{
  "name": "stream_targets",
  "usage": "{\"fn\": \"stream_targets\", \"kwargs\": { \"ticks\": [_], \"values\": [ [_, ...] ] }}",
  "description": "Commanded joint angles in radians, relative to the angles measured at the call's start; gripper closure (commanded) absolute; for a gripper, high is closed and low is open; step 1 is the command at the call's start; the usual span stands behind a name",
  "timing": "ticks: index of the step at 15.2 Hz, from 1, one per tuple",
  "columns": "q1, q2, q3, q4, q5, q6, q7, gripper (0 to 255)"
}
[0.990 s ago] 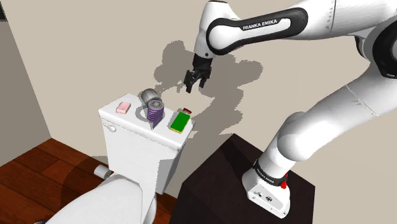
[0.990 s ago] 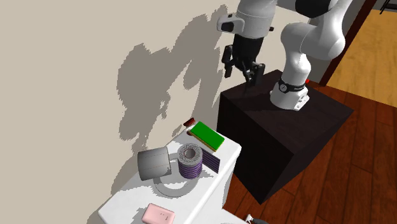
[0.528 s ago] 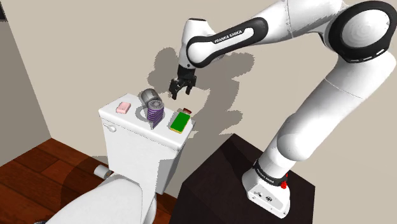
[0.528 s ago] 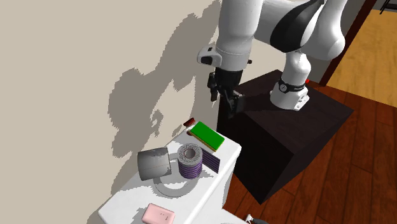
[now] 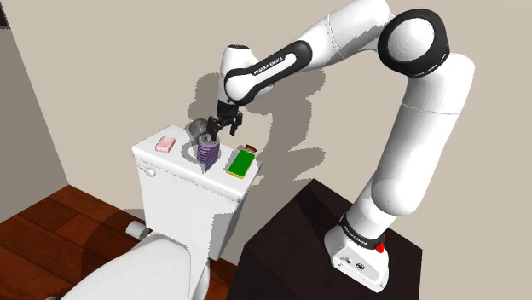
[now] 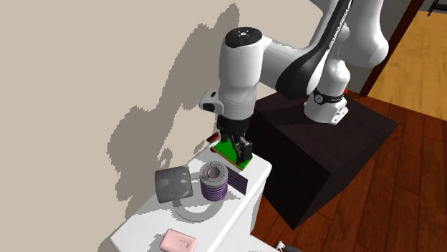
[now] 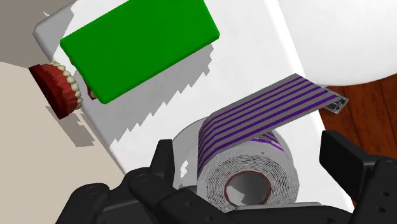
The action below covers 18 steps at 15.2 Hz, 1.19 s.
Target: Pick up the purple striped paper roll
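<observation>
Wrist camera, nearest first: gripper (image 7: 249, 147) released, its fingers (image 7: 163, 162) standing wide apart. The purple striped paper roll (image 7: 245, 177) is framed between them and neither finger touches it.

The roll stands on end on the toilet tank lid (image 7: 254, 51). Its long axis is vertical, with the core hole facing up at me. A loose striped tail (image 7: 280, 105) peels off the top and points toward the lid's front edge.

Past the roll a green block (image 7: 140, 46) lies flat on the lid. Beyond that a red-gummed set of false teeth sits at the lid's back edge, against the beige wall (image 7: 28, 149).

The shoulder view gives me the height: the gripper hangs just above the roll, not down around it. It also adds a grey cup (image 5: 199, 129) tipped on its side, just behind the roll on the wall side. A pink soap bar (image 5: 165, 144) lies farther along the lid toward that view's left. The dark stand (image 5: 281, 234) is at its lower right.

The second exterior view confirms the upright roll. There the tail trails off toward that view's right and the cup touches the roll's other side.
</observation>
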Motion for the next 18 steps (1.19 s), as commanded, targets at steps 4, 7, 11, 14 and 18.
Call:
{"fn": "stream_targets", "kwargs": {
  "ticks": [4, 7, 11, 14, 18],
  "values": [
    [0.011, 0.168, -0.008, 0.134, -0.013, 0.031, 0.026, 0],
    [0.014, 0.195, -0.012, 0.13, -0.019, 0.062, 0.031, 0],
    [0.018, 0.239, -0.017, 0.127, -0.028, 0.109, 0.037, 0],
    [0.018, 0.24, -0.017, 0.128, -0.028, 0.108, 0.037, 255],
    [0.018, 0.24, -0.017, 0.128, -0.028, 0.108, 0.038, 255]
  ]
}}
